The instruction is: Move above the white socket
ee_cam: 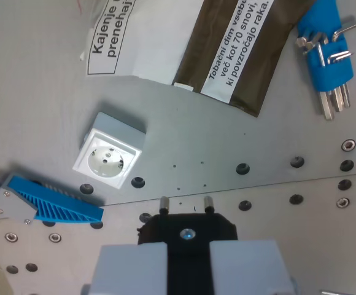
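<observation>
The white socket [108, 157] lies on the grey counter [239, 141], toward the wrist view's left of the gripper [186, 255] and apart from it. The gripper is closed on a black plug [186, 228], whose two metal pins point forward. A blue ribbed part [58, 203] sits just below the socket, tobacco packets [236, 46] well above it. To do this well, I judge the arm should slide sideways toward the socket, staying high enough to clear the ribbed part, and stop with the pins centred over the round recess.
</observation>
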`<state>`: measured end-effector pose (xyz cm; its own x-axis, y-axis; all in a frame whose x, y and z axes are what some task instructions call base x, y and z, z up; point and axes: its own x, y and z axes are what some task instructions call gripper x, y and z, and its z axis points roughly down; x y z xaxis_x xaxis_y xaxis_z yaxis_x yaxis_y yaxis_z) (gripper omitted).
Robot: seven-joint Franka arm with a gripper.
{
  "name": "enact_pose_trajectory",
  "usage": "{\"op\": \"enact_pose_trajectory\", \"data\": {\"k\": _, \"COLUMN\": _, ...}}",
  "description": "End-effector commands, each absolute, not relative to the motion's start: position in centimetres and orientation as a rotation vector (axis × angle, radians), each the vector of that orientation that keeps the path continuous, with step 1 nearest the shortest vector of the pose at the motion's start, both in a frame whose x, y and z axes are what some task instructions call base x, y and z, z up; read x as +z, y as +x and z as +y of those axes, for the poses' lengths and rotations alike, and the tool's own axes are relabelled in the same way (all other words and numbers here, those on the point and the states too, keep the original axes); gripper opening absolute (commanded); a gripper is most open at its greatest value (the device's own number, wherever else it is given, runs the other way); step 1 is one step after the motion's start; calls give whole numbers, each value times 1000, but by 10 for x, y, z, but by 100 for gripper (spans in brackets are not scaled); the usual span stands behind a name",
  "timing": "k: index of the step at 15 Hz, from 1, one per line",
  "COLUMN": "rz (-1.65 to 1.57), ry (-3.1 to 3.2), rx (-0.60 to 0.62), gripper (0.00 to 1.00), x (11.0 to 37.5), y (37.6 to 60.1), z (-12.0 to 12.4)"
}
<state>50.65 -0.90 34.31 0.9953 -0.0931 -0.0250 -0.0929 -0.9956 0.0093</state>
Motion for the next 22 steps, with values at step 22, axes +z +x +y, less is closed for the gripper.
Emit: {"op": "enact_pose_trajectory", "data": {"k": 22, "rz": 964, "ry": 2939, "rx": 184, "gripper": 0, "x": 218, "y": 434, "z": 42}}
